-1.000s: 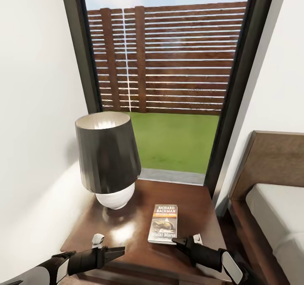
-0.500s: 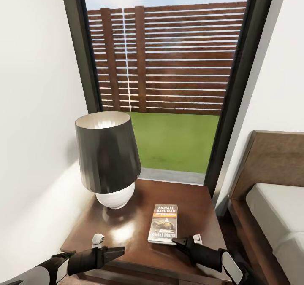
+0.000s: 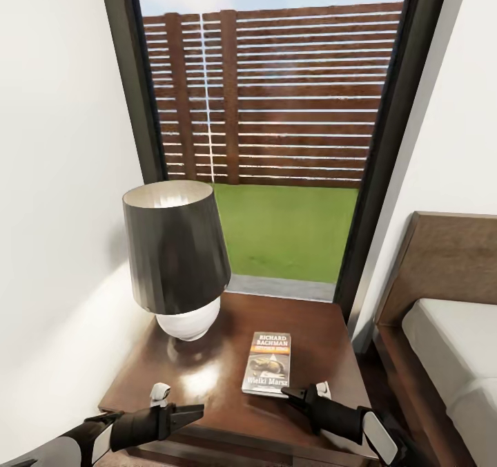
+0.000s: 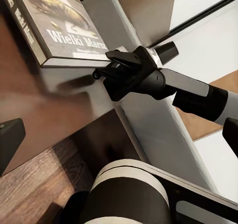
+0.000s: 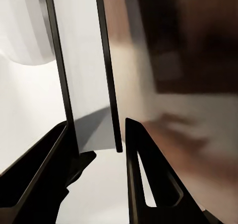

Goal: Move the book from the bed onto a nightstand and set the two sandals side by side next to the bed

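Note:
The book [image 3: 268, 372], dark-covered with "RICHARD BACHMAN" and "Wielki Marsz" on it, is just above the glossy dark-wood nightstand [image 3: 324, 339]. My right gripper [image 3: 290, 394] is at the book's near right corner. In the right wrist view the book [image 5: 84, 75] shows edge-on between the fingers [image 5: 136, 154], and a thin gap on one side shows the jaws open. The left wrist view shows that same gripper [image 4: 101, 67] against the book [image 4: 59, 30]. My left gripper [image 3: 192, 412] hovers open over the nightstand's front left. The bed [image 3: 449, 342] is to the right. The sandals are out of view.
A black-shaded lamp [image 3: 176, 253] on a white base stands at the nightstand's back left. A white wall runs close along the left. A tall dark-framed window [image 3: 276, 142] lies behind, giving onto grass and a slatted fence. The bed's headboard [image 3: 449, 260] rises at the right.
The head view has shifted by a few pixels. The book and both grippers keep their places.

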Available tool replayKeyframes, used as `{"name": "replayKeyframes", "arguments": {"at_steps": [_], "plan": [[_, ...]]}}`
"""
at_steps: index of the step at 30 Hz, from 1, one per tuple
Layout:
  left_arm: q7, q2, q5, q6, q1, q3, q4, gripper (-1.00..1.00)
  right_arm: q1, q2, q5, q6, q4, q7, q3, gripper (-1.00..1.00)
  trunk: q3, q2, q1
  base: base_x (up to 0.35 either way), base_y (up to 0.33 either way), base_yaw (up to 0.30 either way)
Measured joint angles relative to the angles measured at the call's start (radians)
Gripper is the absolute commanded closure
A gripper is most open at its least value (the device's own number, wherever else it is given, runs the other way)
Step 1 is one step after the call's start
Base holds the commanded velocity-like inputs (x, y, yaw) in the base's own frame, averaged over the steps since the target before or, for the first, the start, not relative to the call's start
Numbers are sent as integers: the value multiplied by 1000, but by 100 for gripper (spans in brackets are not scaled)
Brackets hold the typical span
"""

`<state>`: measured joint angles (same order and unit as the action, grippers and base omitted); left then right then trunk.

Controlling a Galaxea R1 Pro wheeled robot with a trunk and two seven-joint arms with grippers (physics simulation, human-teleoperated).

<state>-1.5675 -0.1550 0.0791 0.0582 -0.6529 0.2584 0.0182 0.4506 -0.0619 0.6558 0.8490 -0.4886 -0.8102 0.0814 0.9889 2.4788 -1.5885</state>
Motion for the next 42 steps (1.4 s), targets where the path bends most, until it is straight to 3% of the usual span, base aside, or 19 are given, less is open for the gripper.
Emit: {"name": "replayKeyframes", "arguments": {"at_steps": [25,26,42], "plan": [[0,0,0,0,0,0,0,-100,0,1,-1,-3,0,0,1,100,0,0,0,0,0,0],[0,0,0,0,0,0,0,-100,0,1,-2,-4,0,0,0,-100,0,0,0,0,0,0],[0,0,0,0,0,0,0,-100,0,2,5,-1,0,4,1,-100,0,0,0,0,0,0]]}}
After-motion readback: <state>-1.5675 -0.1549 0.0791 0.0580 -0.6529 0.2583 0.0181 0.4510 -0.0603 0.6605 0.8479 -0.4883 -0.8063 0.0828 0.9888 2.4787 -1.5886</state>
